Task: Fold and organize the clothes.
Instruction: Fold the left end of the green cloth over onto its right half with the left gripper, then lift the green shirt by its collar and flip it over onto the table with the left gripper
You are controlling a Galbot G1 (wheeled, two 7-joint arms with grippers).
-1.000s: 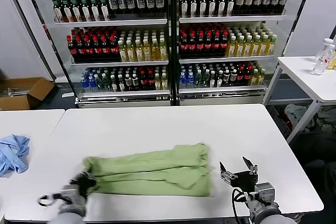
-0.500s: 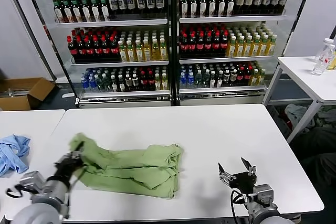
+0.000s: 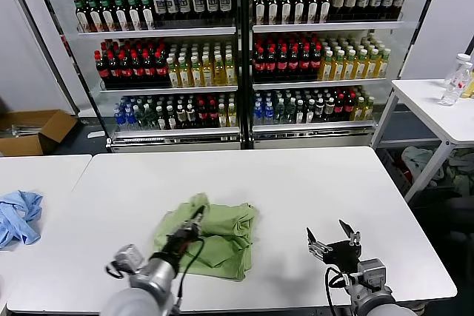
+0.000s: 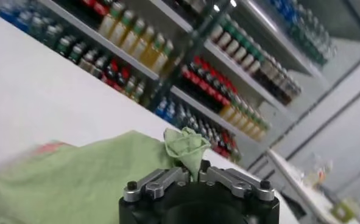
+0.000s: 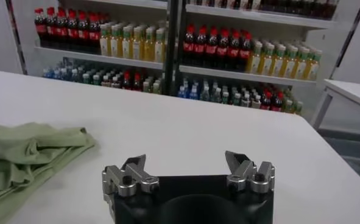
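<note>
The light green shirt (image 3: pixel 222 234) lies bunched and folded on the white table (image 3: pixel 311 183), left of centre near the front edge. My left gripper (image 3: pixel 197 219) is shut on a fold of the shirt and holds it over the rest of the cloth; in the left wrist view the pinched green fabric (image 4: pixel 183 146) sticks up between the closed jaws of that gripper (image 4: pixel 195 172). My right gripper (image 3: pixel 330 236) is open and empty, low over the table to the right of the shirt; it shows in the right wrist view (image 5: pixel 186 165), with the shirt (image 5: pixel 27 152) off to one side.
A light blue garment (image 3: pixel 18 214) lies on the neighbouring table at far left. Drink coolers (image 3: pixel 237 49) stand behind the table. A side table with a bottle (image 3: pixel 453 83) stands at right. A cardboard box (image 3: pixel 33 129) sits on the floor at left.
My left gripper has carried the shirt's left end up and rightward over the rest, folding it into a shorter bundle. The right gripper has stayed in place.
</note>
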